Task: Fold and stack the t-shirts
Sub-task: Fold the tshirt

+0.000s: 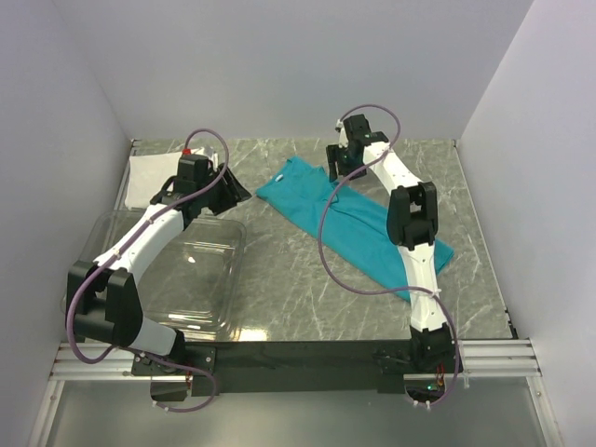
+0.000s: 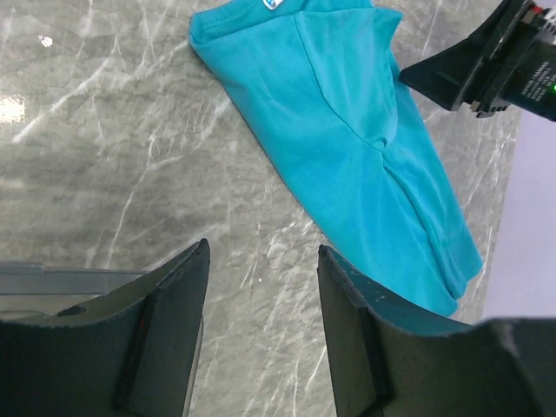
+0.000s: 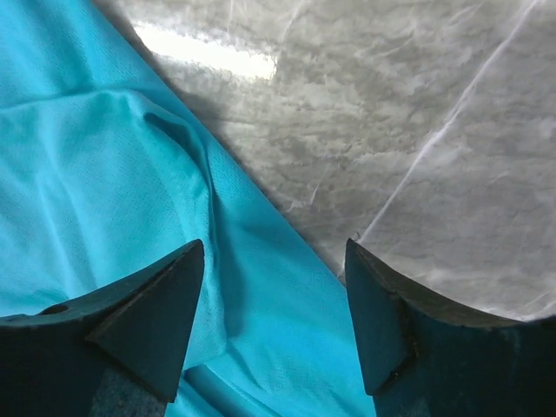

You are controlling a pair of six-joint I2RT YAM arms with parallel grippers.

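The teal-blue t-shirt lies as a long, narrow folded strip, running diagonally from the back centre of the marble table to the right. The white t-shirt rests as a folded rectangle at the back left. My left gripper hovers open just left of the teal shirt's collar end; in its wrist view the gripper has only bare table between the fingers, with the teal shirt beyond. My right gripper is open above the shirt's far edge; its wrist view shows the gripper straddling the teal cloth, holding nothing.
A clear plastic bin stands at the front left, under the left arm. Grey walls close in the table on the left, back and right. The right arm's purple cable hangs over the shirt's middle.
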